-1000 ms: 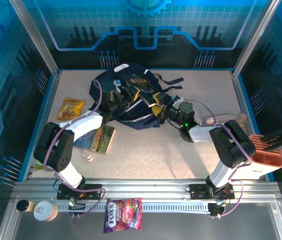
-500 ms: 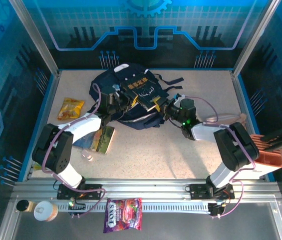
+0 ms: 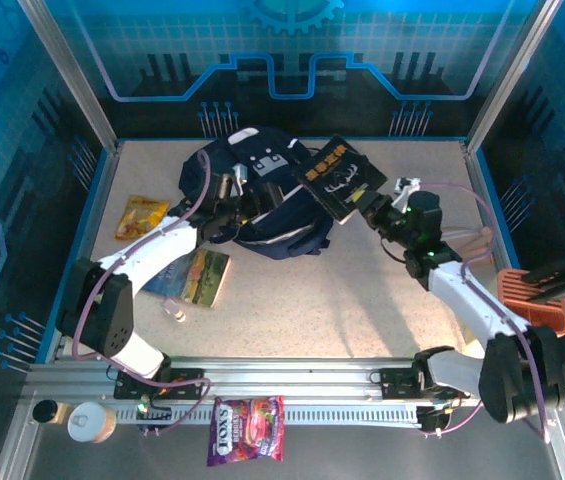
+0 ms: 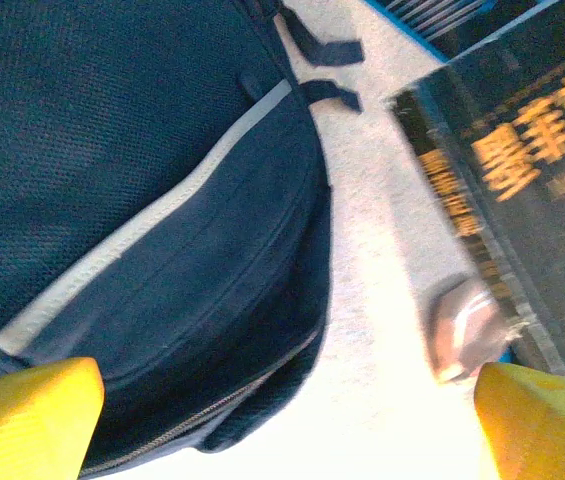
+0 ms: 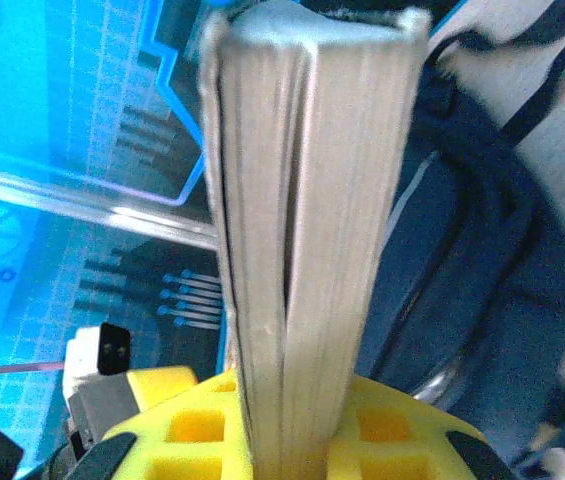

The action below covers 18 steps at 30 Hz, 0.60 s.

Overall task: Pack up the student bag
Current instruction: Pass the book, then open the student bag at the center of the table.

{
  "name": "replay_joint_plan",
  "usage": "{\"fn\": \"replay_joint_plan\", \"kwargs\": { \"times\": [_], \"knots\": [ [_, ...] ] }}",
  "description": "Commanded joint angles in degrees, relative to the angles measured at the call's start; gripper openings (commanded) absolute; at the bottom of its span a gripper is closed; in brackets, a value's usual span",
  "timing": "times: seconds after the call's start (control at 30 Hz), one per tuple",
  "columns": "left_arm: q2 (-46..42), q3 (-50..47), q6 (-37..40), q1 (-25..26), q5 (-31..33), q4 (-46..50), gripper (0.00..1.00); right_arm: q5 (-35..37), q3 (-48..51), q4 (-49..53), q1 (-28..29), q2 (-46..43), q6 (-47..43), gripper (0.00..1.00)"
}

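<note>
The student bag (image 3: 252, 195), dark navy with a pale top patch, lies at the back middle of the table. My left gripper (image 3: 250, 205) is over its front part, open, its yellow fingers (image 4: 24, 420) far apart with nothing between them. Below it are the bag's zip edge and grey stripe (image 4: 162, 200). My right gripper (image 3: 377, 208) is shut on a black book with gold lettering (image 3: 340, 178), held in the air just right of the bag. The book's page edge (image 5: 302, 200) stands upright between the right gripper's (image 5: 312, 445) yellow pads, the bag (image 5: 477, 280) behind it.
A yellow snack packet (image 3: 142, 215) and a picture-cover book (image 3: 200, 277) lie left of the bag. A pale pink thing (image 3: 457, 240) lies at the right, and an orange holder (image 3: 537, 300) stands at the right edge. A candy bag (image 3: 247, 443) rests on the front rail.
My right gripper shut on the black book and carried it up and to the right, off the bag. My left gripper opened wide over the bag.
</note>
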State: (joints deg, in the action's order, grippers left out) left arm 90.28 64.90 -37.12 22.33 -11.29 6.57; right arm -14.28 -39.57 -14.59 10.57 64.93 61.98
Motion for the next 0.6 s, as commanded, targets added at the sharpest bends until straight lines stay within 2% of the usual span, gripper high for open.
{"fn": "replay_joint_plan", "kwargs": {
  "times": [0.0, 0.13, 0.33, 0.57],
  "knots": [
    [4.16, 7.31, 14.74, 2.85, 5.32, 11.97, 0.96, 1.47, 0.59, 8.14, -3.49, -6.06, -7.58, 0.08],
    [11.48, 16.80, 23.65, 6.43, 12.76, 20.85, 0.92, 3.62, 0.81, 15.25, -6.30, -10.97, -10.53, 0.08],
    [23.12, 30.38, 33.66, 10.37, 20.82, 29.96, 0.78, 4.47, 1.59, 20.47, -8.50, -14.35, -12.01, 0.09],
    [33.65, 42.46, 36.08, 10.93, 24.90, 36.25, 0.65, 3.78, 2.79, 21.18, -9.49, -15.35, -11.72, 0.09]
  ]
}}
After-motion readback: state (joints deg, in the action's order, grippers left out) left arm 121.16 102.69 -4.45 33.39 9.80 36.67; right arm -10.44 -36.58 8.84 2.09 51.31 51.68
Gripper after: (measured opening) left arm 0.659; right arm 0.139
